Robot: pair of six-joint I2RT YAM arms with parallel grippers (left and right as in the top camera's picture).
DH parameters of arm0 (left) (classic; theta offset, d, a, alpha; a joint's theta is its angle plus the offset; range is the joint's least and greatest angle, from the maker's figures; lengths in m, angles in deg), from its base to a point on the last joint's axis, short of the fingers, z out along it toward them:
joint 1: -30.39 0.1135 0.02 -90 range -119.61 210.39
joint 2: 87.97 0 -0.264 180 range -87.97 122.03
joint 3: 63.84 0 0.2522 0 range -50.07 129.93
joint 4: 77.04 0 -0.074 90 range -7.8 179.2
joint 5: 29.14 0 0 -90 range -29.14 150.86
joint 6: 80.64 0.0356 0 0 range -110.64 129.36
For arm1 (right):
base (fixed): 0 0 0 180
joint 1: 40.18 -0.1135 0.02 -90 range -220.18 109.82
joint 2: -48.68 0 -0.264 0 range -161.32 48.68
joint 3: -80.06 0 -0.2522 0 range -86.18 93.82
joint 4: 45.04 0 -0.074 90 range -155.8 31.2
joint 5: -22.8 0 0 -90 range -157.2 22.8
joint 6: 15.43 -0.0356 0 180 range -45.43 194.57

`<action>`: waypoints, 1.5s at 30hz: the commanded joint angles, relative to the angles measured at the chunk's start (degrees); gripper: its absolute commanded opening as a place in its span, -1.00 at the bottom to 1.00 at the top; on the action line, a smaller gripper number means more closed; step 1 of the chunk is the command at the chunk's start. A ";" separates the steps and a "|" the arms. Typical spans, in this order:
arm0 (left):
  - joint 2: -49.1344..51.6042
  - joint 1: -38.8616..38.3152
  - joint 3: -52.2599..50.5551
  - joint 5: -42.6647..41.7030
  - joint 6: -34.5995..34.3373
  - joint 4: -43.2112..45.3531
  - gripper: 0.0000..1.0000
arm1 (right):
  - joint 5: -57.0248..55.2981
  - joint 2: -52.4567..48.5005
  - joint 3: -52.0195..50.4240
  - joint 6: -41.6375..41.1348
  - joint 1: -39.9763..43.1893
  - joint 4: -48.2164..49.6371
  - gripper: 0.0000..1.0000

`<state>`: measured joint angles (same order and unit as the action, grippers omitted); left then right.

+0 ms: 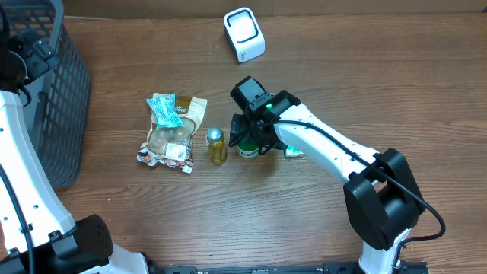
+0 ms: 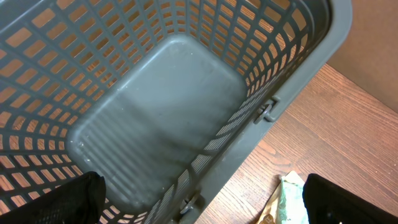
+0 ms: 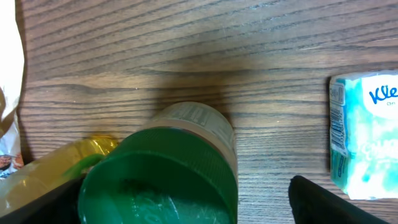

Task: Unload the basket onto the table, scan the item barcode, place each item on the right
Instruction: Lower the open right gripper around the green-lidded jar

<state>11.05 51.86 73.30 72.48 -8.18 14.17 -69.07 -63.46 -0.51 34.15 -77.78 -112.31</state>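
The wooden table (image 1: 319, 68) carried everything. The grey plastic basket (image 1: 65, 91) stood at its left edge, and the left wrist view showed nothing inside it; I judge that it waited there to receive items once they were scanned. The left gripper (image 2: 199, 200) hung above the basket with its jaws spread wide and nothing between them, probably parked there to be out of the way.

The right arm (image 1: 327, 152) reached from the near right corner to the middle of the table. A pile of snack bags (image 1: 171, 135) lay left of the centre. The white barcode scanner (image 1: 243, 34) stood at the far edge, well apart from the goods, so an item would need to be lifted and carried to it.

The right gripper (image 1: 249, 135) was directly over the green-lidded jar (image 3: 158, 180), which stood upright. I take this jar to be the item to scan. The jaws were wide open on both sides of the lid. A strip of bare wood showed between the lid and the right finger, so nothing was held yet. The claw seemed placed so in order to close on the jar. A Kleenex tissue pack (image 3: 364, 134) lay just beside the jar on one side and a small yellow bottle (image 1: 217, 146) on the other, so the fingers had little room. The barcode itself could not be seen.
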 commanded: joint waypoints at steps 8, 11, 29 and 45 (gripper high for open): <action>0.31 0.15 0.52 0.15 1.03 0.22 0.99 | -0.83 -0.17 -0.28 -0.09 -0.26 -0.72 1.00; 0.31 0.15 0.52 0.15 1.03 0.22 0.99 | -0.85 -0.17 -0.28 -0.09 -0.26 -0.61 1.00; 0.31 0.15 0.52 0.15 1.03 0.22 0.99 | 4.68 -0.17 -0.28 -0.33 -0.26 3.76 0.64; 0.31 0.15 0.52 0.15 1.03 0.22 0.99 | 4.48 -0.17 -0.28 -0.02 -0.20 2.43 0.16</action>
<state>11.05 51.86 73.30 72.48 -8.18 14.17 -65.18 -63.33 -0.46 34.13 -77.76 -109.84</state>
